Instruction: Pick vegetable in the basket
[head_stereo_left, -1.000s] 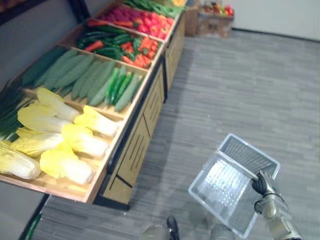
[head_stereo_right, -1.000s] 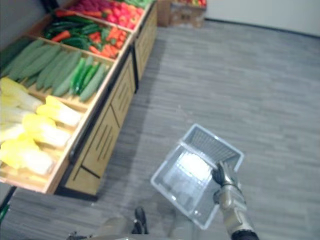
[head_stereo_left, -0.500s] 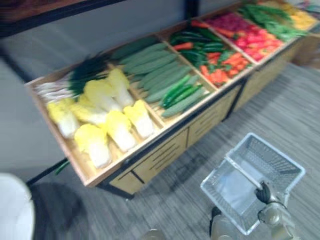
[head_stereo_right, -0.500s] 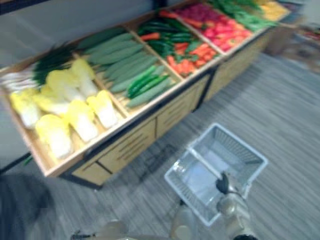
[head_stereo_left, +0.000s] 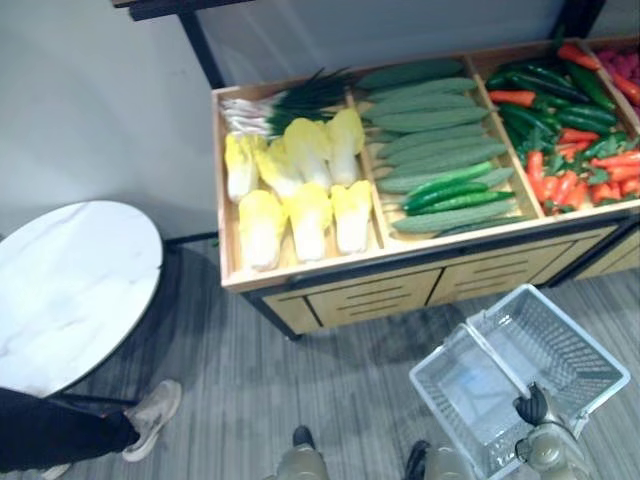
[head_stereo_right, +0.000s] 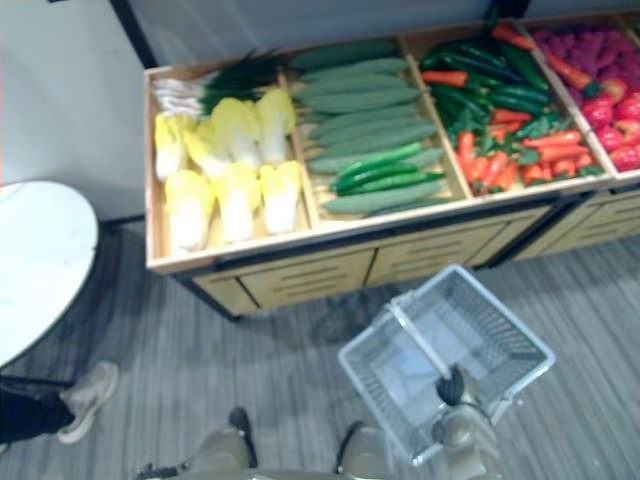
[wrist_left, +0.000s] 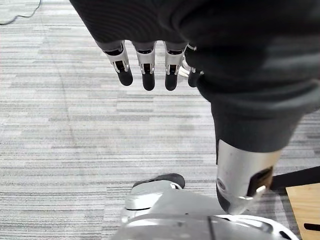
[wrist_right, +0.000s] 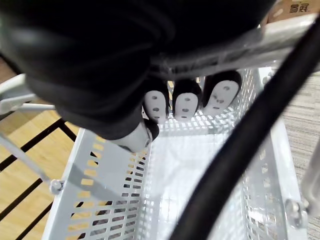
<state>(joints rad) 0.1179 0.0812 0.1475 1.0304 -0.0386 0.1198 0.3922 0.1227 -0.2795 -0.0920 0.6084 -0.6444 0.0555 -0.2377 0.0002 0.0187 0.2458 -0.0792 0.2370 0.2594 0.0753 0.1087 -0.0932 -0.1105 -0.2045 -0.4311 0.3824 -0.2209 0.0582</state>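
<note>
Before the wooden display stand (head_stereo_left: 300, 275), my right hand (head_stereo_left: 531, 407) grips the handle (head_stereo_left: 492, 350) of the white perforated plastic basket (head_stereo_left: 465, 328). No vegetable lies inside. Long green cucumbers (head_stereo_left: 430, 130) and pale yellow cabbages (head_stereo_left: 300, 195) lie on the stand.

Risk: the basket hangs tilted from one hand, so a dropped vegetable may miss or slide out.

Right wrist view adds my fingers (wrist_right: 185, 105) curled round the handle and the bare basket bottom. Left wrist view adds my left hand (wrist_left: 150, 65), fingers straight and empty, above the grey floor (wrist_left: 75, 125).
</note>
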